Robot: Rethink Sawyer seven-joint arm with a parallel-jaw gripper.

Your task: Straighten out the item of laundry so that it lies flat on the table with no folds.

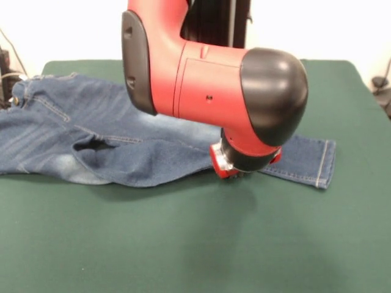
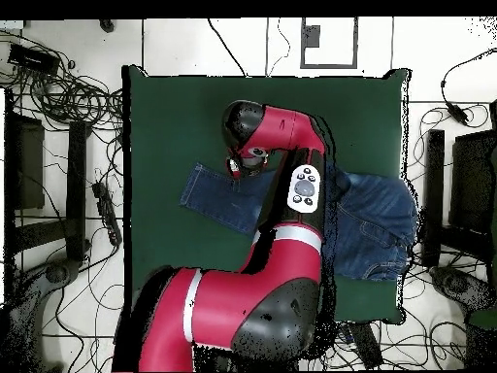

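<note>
Jeans [image 1: 122,146] rumpled on table [image 1: 195,244], arm's wrist [image 1: 244,160] covering one leg, jaws hidden, state unclear.

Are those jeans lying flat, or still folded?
Still folded: the jeans show a fold across the upper leg, and one leg lies over the other.

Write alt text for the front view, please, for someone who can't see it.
A red and black robot arm reaches down onto a small pair of blue jeans spread across a dark green table, its gripper pressed low at one leg. The jeans are still rumpled, with a fold near the middle.
</note>
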